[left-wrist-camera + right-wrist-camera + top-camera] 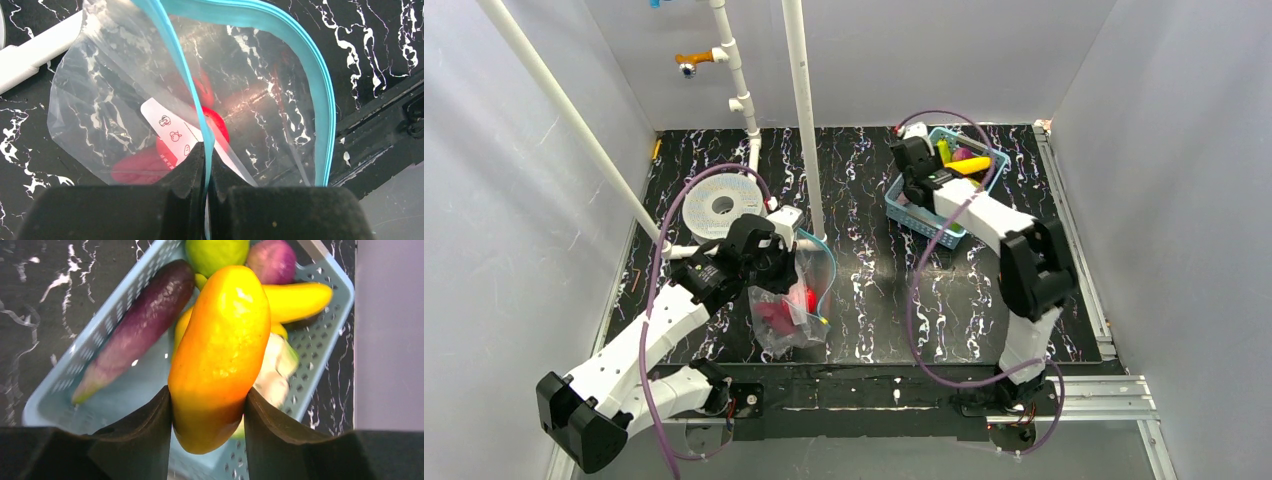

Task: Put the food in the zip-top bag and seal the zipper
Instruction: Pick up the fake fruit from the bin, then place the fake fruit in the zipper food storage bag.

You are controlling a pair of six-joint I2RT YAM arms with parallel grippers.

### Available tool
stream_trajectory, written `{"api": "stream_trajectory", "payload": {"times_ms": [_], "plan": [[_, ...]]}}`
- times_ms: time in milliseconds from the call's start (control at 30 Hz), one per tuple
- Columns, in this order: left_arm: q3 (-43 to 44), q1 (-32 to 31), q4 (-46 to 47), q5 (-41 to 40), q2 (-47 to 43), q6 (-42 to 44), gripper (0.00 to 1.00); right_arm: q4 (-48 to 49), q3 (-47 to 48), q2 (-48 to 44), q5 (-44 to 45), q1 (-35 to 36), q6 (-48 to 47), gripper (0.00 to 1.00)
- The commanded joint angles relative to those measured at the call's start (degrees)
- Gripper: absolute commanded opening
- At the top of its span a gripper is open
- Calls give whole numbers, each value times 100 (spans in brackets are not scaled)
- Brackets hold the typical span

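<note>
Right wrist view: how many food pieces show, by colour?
orange-yellow piece, between the right fingers: 1
dark purple piece: 1
green piece: 1
magenta piece: 1
yellow pieces: 2
white-green piece: 1
Total: at least 7

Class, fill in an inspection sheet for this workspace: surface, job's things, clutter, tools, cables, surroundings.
Surface: black table with white veining.
Job's things: zip-top bag open, with a red piece inside; zipper unsealed; orange-yellow piece, banana and eggplant at the blue basket.
Clutter: white spool; white pipes.
Tools: left tool shut on the zipper; right tool shut on the orange-yellow piece, over the basket.
Cables: purple cables loop off both arms.
Surroundings: grey walls; metal rail at the near edge.
</note>
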Motion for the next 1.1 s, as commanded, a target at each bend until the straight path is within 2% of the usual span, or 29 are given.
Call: {"api": "stream_trajectory", "payload": {"times_ms": [0, 133, 300, 333, 500, 667, 767, 867, 967, 1067], "plan": [[-264, -24, 137, -110, -112, 115, 0, -68, -731, -1418, -876, -20, 1050, 1], [-71, -27, -16, -394, 138, 172, 0, -141, -1561, -2300, -2278, -16, 1707, 1], [-88, -24, -2, -460, 219, 191, 0, 585, -2889, -3319, -5269, 3, 2160, 1], [-92, -24, 4, -464, 211, 187, 0, 721, -3108, -3457, -5652, 46, 2265, 1], [-107, -27, 4, -453, 165, 168, 0, 1120, -3863, -3951, -6448, 713, 2899, 1], [-98, -27, -6, -531, 129, 191, 0, 2390, -4186, -3810, -7333, 1460, 4134, 1], [-105, -23, -20, -564, 90, 194, 0, 2769, -3974, -3588, -7387, 1918, 4427, 1], [-130, -23, -36, -588, 33, 181, 0, 2074, -3545, -3620, -6276, 2341, 3861, 1], [-149, -23, -31, -611, -58, 169, 0, 1364, -3026, -3612, -5891, 2516, 3417, 1], [-160, -22, -26, -625, -124, 156, 0, 1083, -2690, -3632, -5701, 2589, 3239, 1]]}}
